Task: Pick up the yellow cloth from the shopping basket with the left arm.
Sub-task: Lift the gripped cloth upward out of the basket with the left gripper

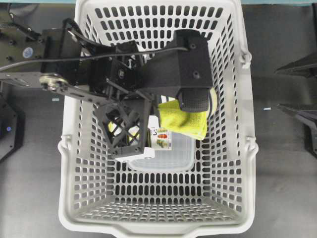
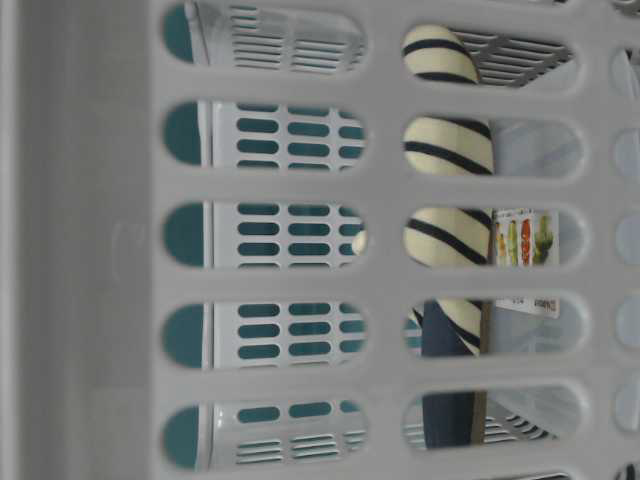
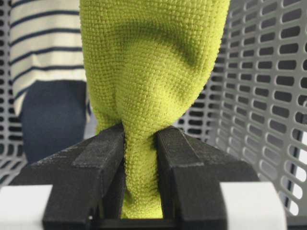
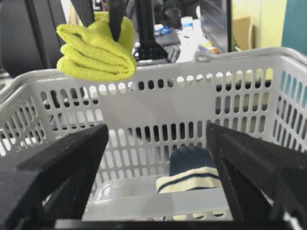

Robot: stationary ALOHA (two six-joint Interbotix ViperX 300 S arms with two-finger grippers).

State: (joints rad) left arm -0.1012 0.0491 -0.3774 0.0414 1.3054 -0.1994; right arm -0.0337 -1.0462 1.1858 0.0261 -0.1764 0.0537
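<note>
Above the rim of the large light-grey perforated plastic shopping basket (image 4: 158,103), the small yellow-green microfibre cloth (image 4: 96,48) hangs bunched and folded in the black latticed gripper of the left arm (image 3: 140,158), clear of the basket's floor. The left wrist view shows the two black fingers (image 3: 93,163) clenched on a gathered neck of the fabric, the rest of the cloth ballooning beyond them. From overhead, the boxy black left arm (image 1: 171,67) reaches in from the left across the basket's upper half, with the cloth showing just beneath its wrist housing.

Inside the basket, a navy-and-cream striped slipper (image 4: 192,175) lies toward the near wall as the right wrist camera sees it, beside a small clear plastic box with a printed label (image 1: 166,148). The table-level camera looks through the basket's slotted wall and catches the slipper's stripes and the box's label.

Outside the basket, on the right, the black gripper of the right arm (image 4: 156,163) stands released, its jaws spread wide and holding nothing, pointed at the basket's side wall over the dark table (image 1: 282,163).
</note>
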